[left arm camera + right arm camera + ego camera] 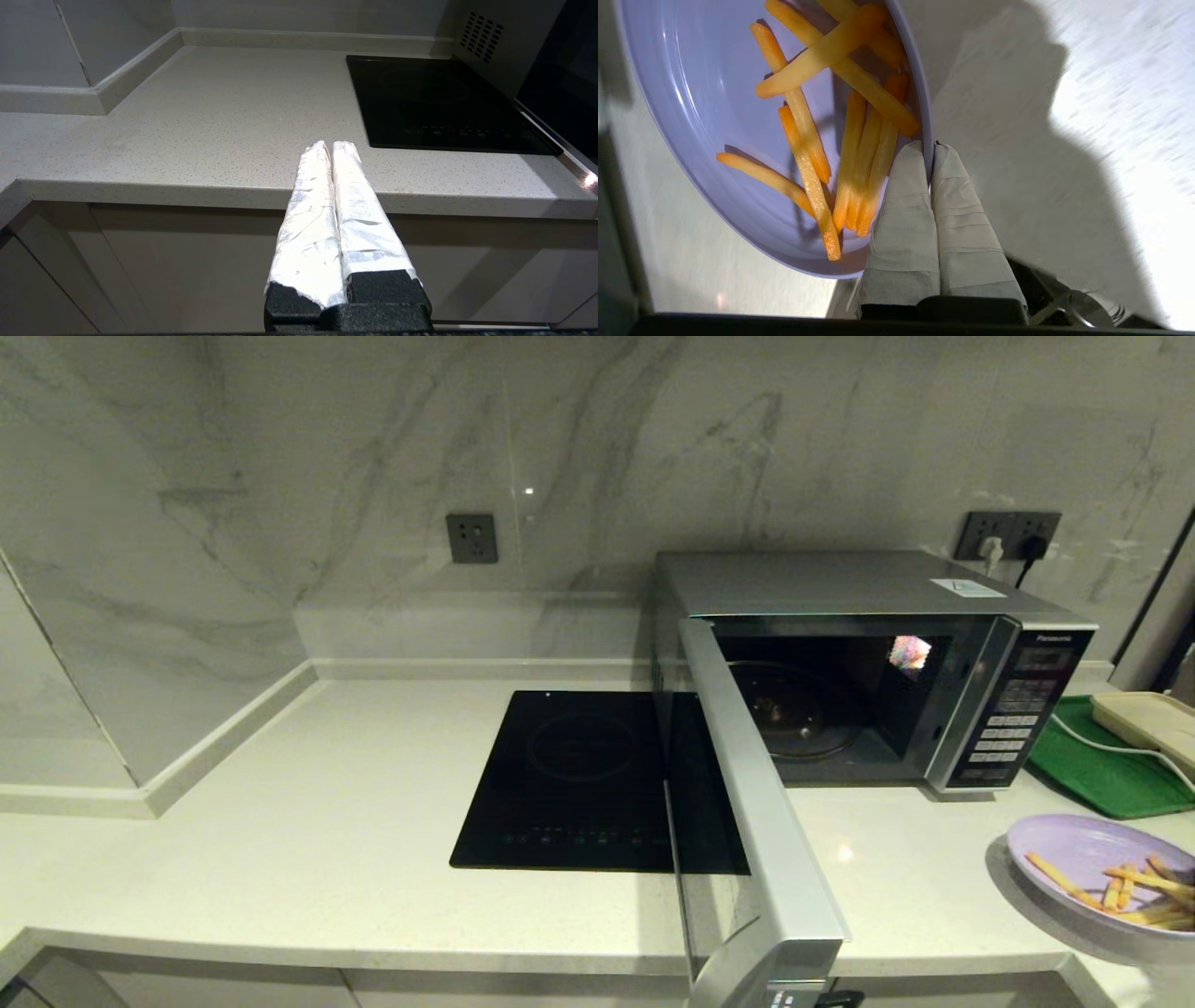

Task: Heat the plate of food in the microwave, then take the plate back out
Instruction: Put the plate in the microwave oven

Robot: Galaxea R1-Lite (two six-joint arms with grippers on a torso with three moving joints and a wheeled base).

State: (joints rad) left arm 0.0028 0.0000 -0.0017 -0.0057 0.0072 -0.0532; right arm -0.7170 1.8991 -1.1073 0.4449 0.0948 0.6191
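The lavender plate of food (pixel 1083 849) with several orange-yellow fries hangs above the counter at the right edge of the head view. My right gripper (pixel 930 148) is shut on the plate's rim (pixel 927 116), one finger inside and one outside; the gripper itself is out of the head view. The silver microwave (pixel 840 583) stands at the back right with its door (pixel 756 821) swung wide open toward me, showing the dark cavity and glass turntable (pixel 794 709). My left gripper (pixel 331 145) is shut on nothing, raised in front of the counter's edge.
A black induction cooktop (pixel 569 775) lies flush in the counter left of the microwave. A green tray (pixel 1102 770) with a beige box (pixel 1148 719) and a white cable sits right of the microwave. Marble walls close the back and left.
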